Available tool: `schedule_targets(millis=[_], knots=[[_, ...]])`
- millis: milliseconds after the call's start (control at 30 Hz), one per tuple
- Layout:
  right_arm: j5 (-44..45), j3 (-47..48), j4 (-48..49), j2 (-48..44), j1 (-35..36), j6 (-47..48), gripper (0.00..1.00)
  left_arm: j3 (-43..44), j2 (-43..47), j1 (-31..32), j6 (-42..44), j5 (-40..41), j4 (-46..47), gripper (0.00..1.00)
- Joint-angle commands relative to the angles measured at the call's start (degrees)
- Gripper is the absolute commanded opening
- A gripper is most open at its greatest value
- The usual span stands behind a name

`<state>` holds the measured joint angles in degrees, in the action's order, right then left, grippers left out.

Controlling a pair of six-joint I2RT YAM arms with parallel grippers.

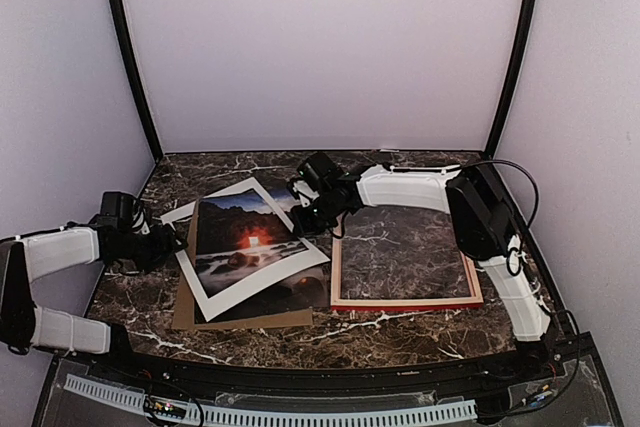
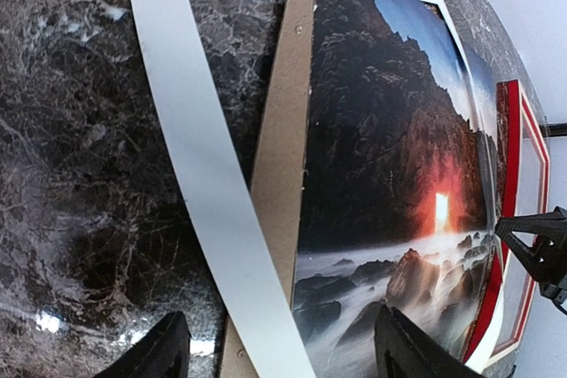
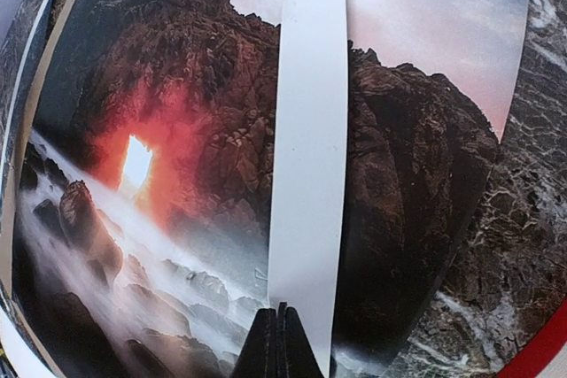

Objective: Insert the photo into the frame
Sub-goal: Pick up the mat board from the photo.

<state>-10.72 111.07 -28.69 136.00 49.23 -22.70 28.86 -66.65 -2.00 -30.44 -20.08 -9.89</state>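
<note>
The photo point(image 1: 248, 235) lies left of centre, partly over a brown backing board point(image 1: 240, 319). A white mat board point(image 1: 265, 282) lies skewed across it. The red frame point(image 1: 405, 300) lies flat to the right with marble showing through it. My right gripper point(image 1: 312, 209) is shut on the mat's right strip point(image 3: 306, 130); its fingertips point(image 3: 282, 343) pinch the strip's edge above the photo point(image 3: 159, 130). My left gripper point(image 1: 168, 242) is open at the stack's left edge. Its fingers point(image 2: 164, 351) straddle the mat strip point(image 2: 199, 174), the backing board point(image 2: 283, 157) and the photo's edge point(image 2: 390, 148).
The dark marble table point(image 1: 400, 237) has white walls behind and at both sides, with black corner posts point(image 1: 130, 57). The red frame point(image 2: 523, 174) and my right gripper point(image 2: 540, 254) show at the far right of the left wrist view.
</note>
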Motion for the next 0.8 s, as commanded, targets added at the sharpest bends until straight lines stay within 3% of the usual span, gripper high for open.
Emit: schedule_targets(millis=[0, 300, 500, 767], knots=[[-1.4, -1.2, 1.6, -3.8, -0.6, -0.9, 0.0, -2.0, -1.9, 0.2, -1.5, -1.0, 3.1, 0.74], [-3.1, -2.3, 2.6, -4.5, -1.4, -1.7, 0.0, -3.0, -3.0, 0.2, -3.1, -4.7, 6.5, 0.84], [-4.1, -2.0, 2.9, -4.3, -1.5, -2.0, 0.0, -4.1, -4.4, 0.2, -5.2, -9.9, 11.4, 0.84], [-4.5, -2.1, 3.0, -4.5, -1.6, -2.3, 0.0, -4.7, -5.8, 0.2, -6.7, -11.0, 13.8, 0.83]])
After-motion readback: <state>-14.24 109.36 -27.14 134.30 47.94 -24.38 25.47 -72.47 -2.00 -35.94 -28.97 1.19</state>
